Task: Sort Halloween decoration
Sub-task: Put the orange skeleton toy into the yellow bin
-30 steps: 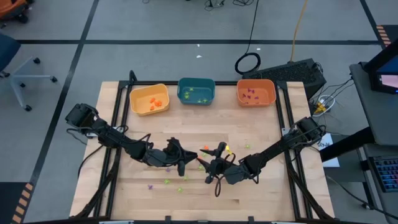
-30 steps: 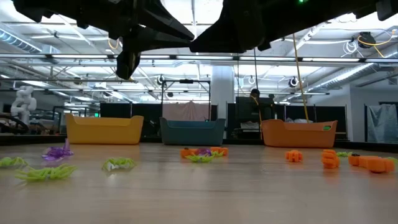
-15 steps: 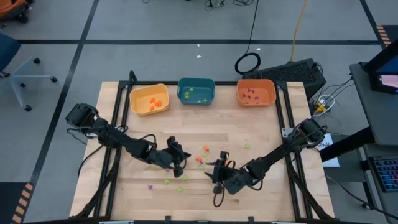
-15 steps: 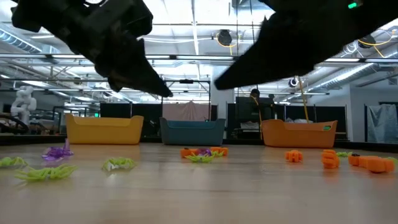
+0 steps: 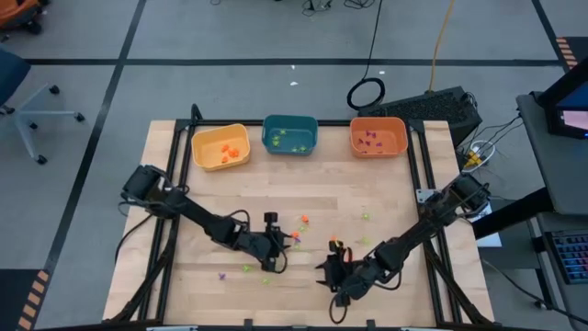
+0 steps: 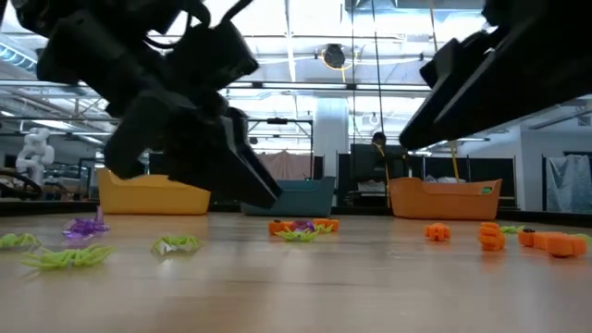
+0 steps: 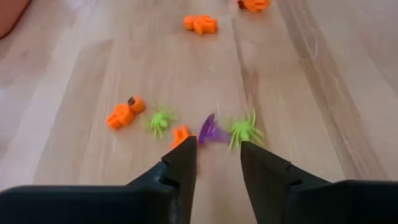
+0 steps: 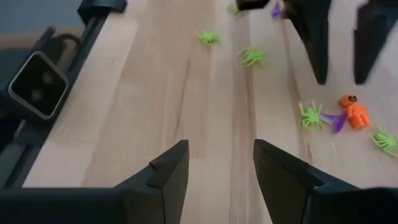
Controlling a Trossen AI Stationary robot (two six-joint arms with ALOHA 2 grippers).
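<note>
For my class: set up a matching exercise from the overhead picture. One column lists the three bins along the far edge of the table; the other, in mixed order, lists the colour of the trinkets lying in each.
Things:
1. yellow bin
2. teal bin
3. orange bin

Trinkets inside:
A. purple
B. orange
C. light green

Pairs: 1-B, 2-C, 3-A

In the low view, both dark arms blur and run off the upper edge.
</note>
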